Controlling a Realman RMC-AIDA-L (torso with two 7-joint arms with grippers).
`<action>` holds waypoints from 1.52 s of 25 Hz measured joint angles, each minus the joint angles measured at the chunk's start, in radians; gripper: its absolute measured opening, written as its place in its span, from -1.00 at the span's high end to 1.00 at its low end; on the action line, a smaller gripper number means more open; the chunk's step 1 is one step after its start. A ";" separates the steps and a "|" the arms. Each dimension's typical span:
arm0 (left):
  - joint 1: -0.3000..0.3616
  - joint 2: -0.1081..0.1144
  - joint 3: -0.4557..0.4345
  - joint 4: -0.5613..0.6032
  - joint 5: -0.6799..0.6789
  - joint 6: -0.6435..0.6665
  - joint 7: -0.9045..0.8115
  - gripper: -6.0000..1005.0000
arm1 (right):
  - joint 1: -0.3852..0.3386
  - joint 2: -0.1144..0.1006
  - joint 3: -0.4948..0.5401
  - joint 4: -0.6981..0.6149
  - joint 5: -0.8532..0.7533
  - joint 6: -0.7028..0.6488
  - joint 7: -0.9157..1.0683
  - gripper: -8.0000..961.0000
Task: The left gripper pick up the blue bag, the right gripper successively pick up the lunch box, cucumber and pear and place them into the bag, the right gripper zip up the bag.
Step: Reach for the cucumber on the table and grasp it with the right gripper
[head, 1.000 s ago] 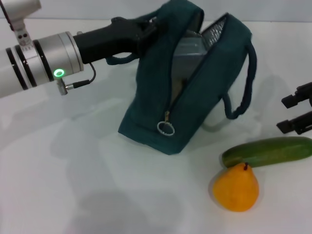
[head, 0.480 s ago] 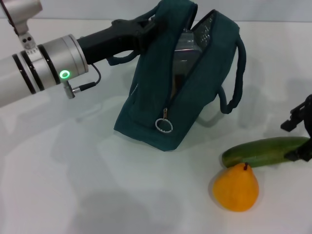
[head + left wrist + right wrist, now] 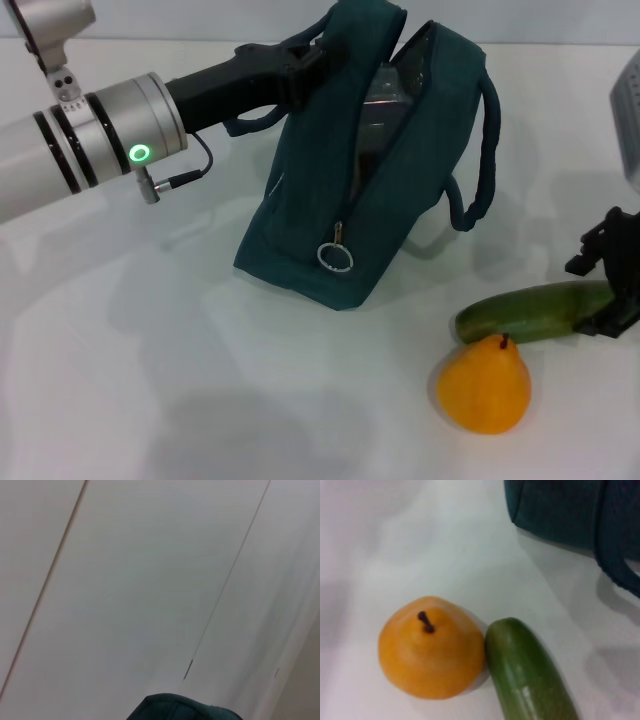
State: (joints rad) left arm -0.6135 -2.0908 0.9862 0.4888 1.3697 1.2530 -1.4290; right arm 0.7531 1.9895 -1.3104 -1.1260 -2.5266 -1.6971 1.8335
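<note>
The blue bag (image 3: 400, 190) stands on the white table, unzipped, with its zip ring (image 3: 337, 258) low on the front. My left gripper (image 3: 305, 62) is shut on its top edge and holds it up; a bit of the bag shows in the left wrist view (image 3: 185, 711). The lunch box (image 3: 385, 100) shows inside the opening. The green cucumber (image 3: 535, 310) lies at the right front, touching the orange pear (image 3: 485, 385). My right gripper (image 3: 603, 285) is open, with its fingers on either side of the cucumber's right end. The right wrist view shows the pear (image 3: 430, 647), the cucumber (image 3: 527, 675) and the bag (image 3: 555, 510).
The bag's handle loop (image 3: 483, 150) hangs off its right side, toward the cucumber, and also shows in the right wrist view (image 3: 620, 560). The white table (image 3: 150, 380) spreads out to the front left. A cable (image 3: 180, 178) hangs from the left wrist.
My right gripper has come down from the right onto the cucumber's right end. The bag shifted slightly left and then stayed still in the left gripper.
</note>
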 joint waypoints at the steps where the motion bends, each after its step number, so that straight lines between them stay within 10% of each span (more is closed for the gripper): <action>1: 0.001 0.000 0.000 0.000 0.000 0.000 0.000 0.87 | 0.002 0.006 0.001 -0.002 -0.007 0.006 0.002 -0.53; 38: 0.008 0.006 -0.001 -0.001 0.000 -0.025 -0.003 0.86 | 0.026 0.033 -0.263 0.033 -0.037 0.150 0.084 -0.82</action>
State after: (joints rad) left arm -0.6059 -2.0848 0.9849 0.4877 1.3699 1.2285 -1.4318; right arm 0.7788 2.0225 -1.5732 -1.0934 -2.5640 -1.5467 1.9172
